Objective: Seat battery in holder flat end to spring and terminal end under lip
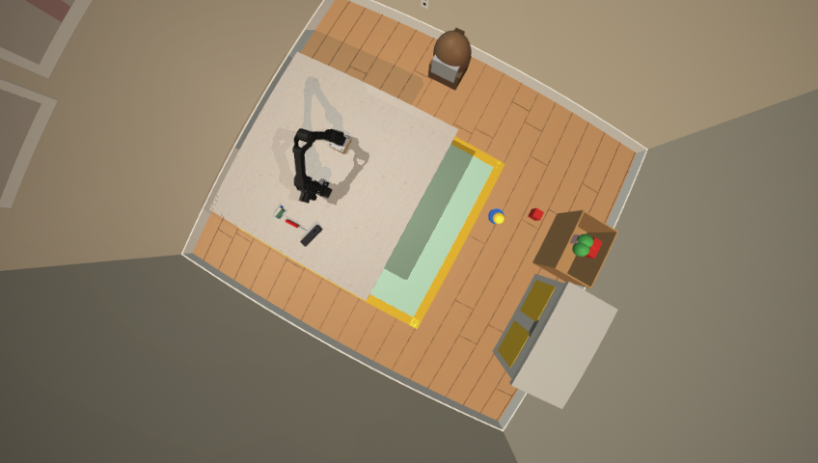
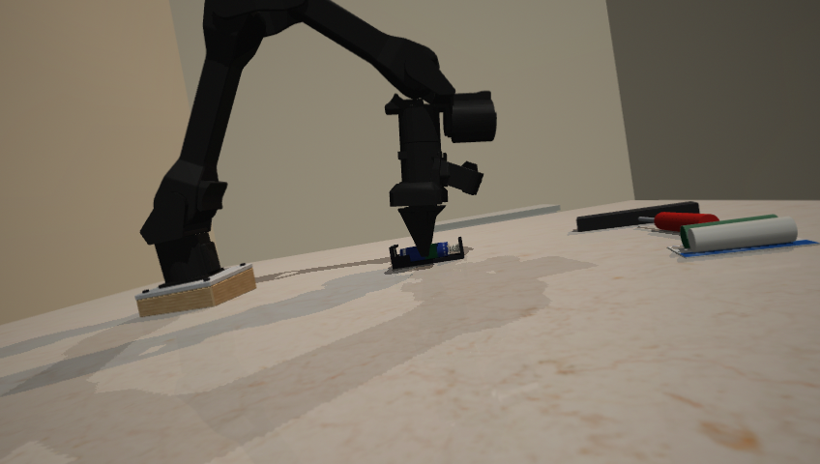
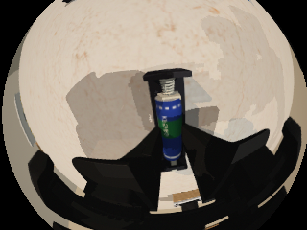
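My tool [image 2: 424,251] points straight down over the black battery holder [image 2: 426,259] and is clenched on the blue and green battery [image 2: 435,249], which lies inside the holder, level along its length in the exterior view. Through the wrist camera the battery [image 3: 169,129] runs straight down the middle of the holder [image 3: 168,77], with the coil spring [image 3: 168,88] showing just beyond its far end; I cannot tell whether that end touches the spring. My dark fingers flank the battery's near half, and the near end sits low in the holder, partly hidden between them, so I cannot tell how it stands to the lip.

The holder rests on the pale, marbled tabletop [image 2: 517,356]. My arm rises from a wooden base block [image 2: 230,287] off to one side. Well apart from the holder lie a flat black bar [image 2: 632,217], a red-handled screwdriver [image 2: 685,218] and a white roll with green along its far side resting on a blue sheet [image 2: 747,248].
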